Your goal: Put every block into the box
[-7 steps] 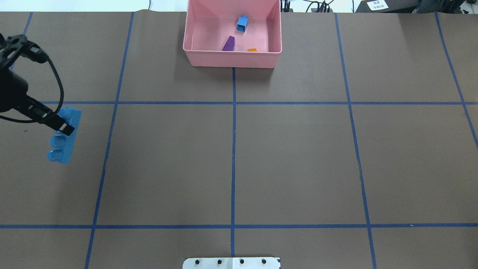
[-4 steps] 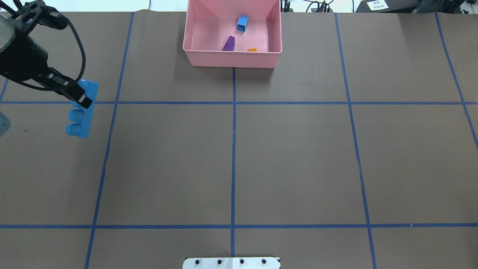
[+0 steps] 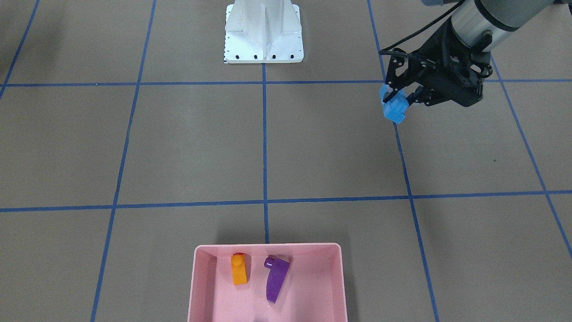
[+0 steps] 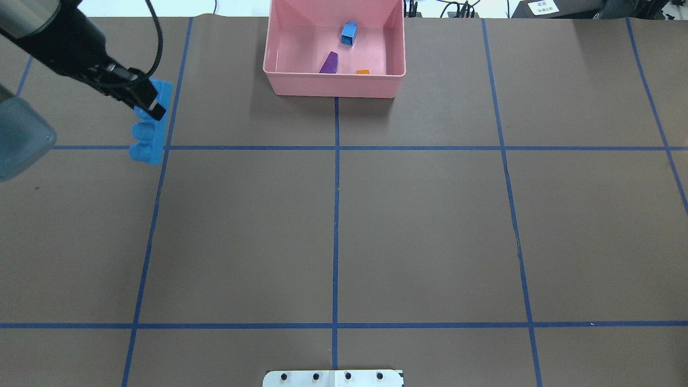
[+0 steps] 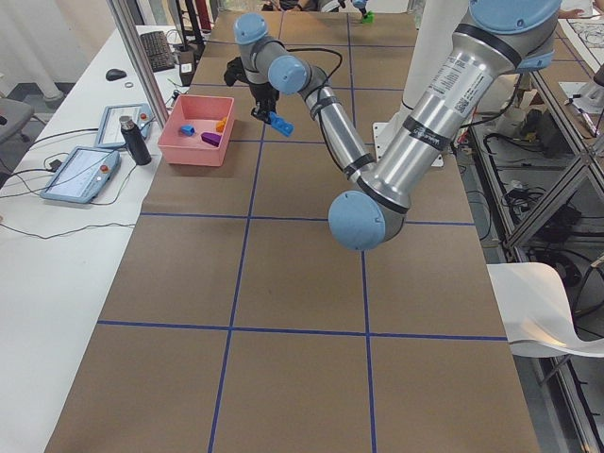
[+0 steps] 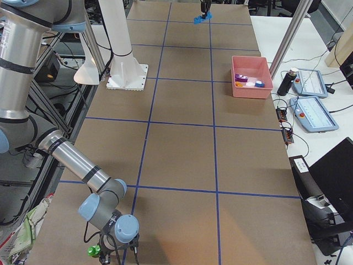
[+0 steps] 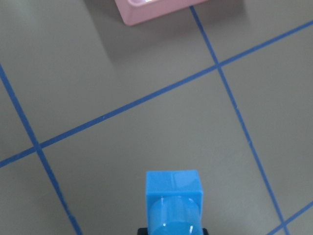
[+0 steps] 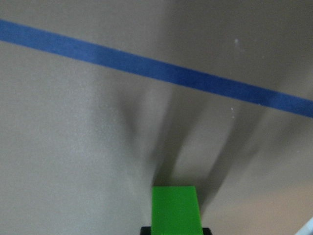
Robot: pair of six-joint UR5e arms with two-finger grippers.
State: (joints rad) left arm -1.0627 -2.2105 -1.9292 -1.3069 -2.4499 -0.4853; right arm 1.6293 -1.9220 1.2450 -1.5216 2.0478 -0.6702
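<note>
Overhead exterior: the left gripper (image 4: 155, 106) is clamped on the long blue four-stud block (image 4: 150, 135), held above the table's (image 4: 430, 226) far left, well apart from the pink box (image 4: 333, 86) at the far edge. Whether the right gripper (image 6: 117, 255) grips the green cube (image 8: 175, 210) I cannot tell.

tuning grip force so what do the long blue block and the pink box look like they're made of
The long blue block looks like hard moulded plastic with a glossy finish: bright highlights sit on its rounded studs. The pink box is probably thin smooth plastic, semi-glossy: its inner walls show soft reflections and its corners are rounded.
</note>
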